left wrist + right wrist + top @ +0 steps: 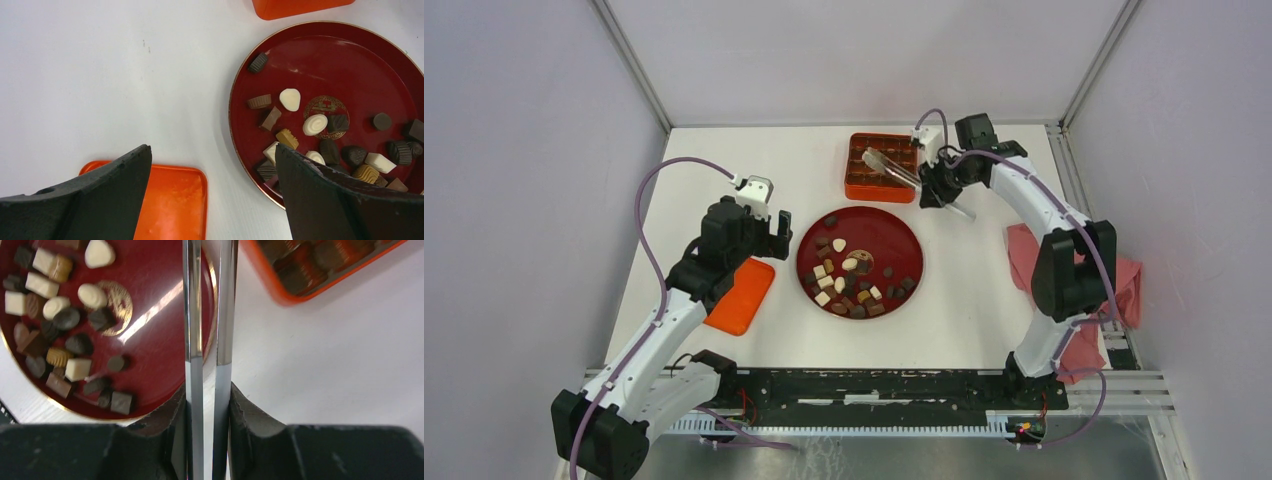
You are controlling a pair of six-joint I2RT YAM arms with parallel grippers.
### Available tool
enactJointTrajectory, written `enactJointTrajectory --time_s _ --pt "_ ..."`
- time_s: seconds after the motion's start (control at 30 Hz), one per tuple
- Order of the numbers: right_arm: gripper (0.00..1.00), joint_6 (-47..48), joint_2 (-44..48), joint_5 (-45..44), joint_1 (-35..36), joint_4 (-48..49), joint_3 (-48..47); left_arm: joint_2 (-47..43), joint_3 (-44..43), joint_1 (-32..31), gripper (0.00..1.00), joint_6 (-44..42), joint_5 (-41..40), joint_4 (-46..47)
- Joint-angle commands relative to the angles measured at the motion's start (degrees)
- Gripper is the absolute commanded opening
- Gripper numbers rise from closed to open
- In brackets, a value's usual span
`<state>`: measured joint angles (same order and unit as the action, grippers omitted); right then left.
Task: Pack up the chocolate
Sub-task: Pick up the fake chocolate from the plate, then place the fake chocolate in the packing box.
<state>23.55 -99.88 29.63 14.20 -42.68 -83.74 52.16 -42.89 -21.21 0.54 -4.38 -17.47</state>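
Several chocolate pieces (pixel 849 275), dark, light brown and cream-white, lie on the red plate (pixel 904 225) at the table's middle. They also show in the left wrist view (pixel 315 125) and the right wrist view (pixel 55 305). The orange gridded box (pixel 881 167) stands behind the plate and is empty. My right gripper (pixel 936 180) (pixel 207 395) is shut on metal tongs (pixel 894 168) (pixel 192 315), whose tips reach over the box and are out of the wrist view. My left gripper (pixel 769 235) (pixel 212 150) is open and empty, just left of the plate (pixel 325 65).
A flat orange lid (pixel 742 295) (pixel 170 200) lies left of the plate under my left gripper. A pink cloth (pixel 1034 260) lies at the table's right edge under the right arm. The box's near edge (pixel 300 6) shows in the left wrist view.
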Motion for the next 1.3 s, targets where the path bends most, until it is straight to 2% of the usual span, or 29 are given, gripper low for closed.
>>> enactJointTrajectory --time_s 0.0,0.33,0.77,1.27 --pt "0.12 -3.1 -6.8 0.2 -1.3 4.3 -11.6 -0.8 0.1 0.4 0.98 -1.1 -0.7 1.6" --pt "0.13 -5.2 -22.9 -2.0 -2.8 3.4 -30.0 0.0 0.1 0.3 0.98 -1.5 -1.7 1.4" --pt "0.16 -5.6 -29.6 -3.1 -2.8 5.0 -32.3 1.2 -0.1 0.5 0.98 -1.7 -1.9 1.3" --pt "0.26 -5.0 -32.0 -4.1 -2.8 4.5 -33.0 1.3 -0.1 0.6 0.98 -1.7 -1.4 1.3"
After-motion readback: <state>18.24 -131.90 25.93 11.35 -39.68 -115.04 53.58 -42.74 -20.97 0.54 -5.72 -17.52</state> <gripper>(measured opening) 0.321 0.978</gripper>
